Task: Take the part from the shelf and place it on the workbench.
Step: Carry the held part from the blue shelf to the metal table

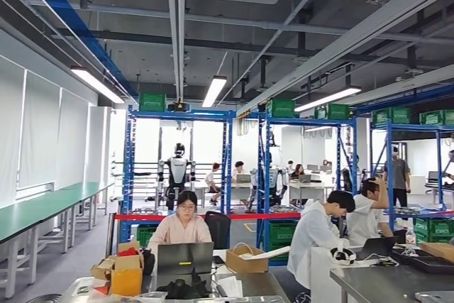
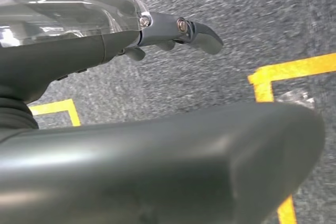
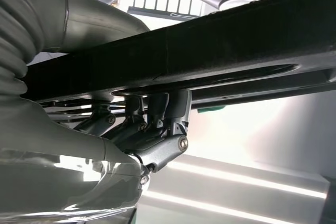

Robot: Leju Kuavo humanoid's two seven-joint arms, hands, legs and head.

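In the right wrist view my right hand [image 3: 152,135] holds a long flat black part [image 3: 238,40]: the dark fingers [image 3: 162,148] curl against one face of it and the grey thumb [image 3: 87,19] lies on the other. The part runs from beside my wrist to the right edge of the picture and only its right end is cut off. My left hand [image 2: 99,51] hangs over grey floor, its fingers [image 2: 198,32] stretched out with nothing in them. In the head view blue shelves [image 1: 179,115] stand ahead and long green workbenches [image 1: 48,207] run along the left wall.
Several people sit at desks with laptops [image 1: 184,255] and cardboard boxes [image 1: 120,267] right in front. Red barrier tape [image 1: 214,216] stretches across the shelf posts. Green crates [image 1: 152,101] top the racks. Another humanoid robot [image 1: 175,175] stands behind. Yellow floor lines [image 2: 293,69] lie below my left hand.
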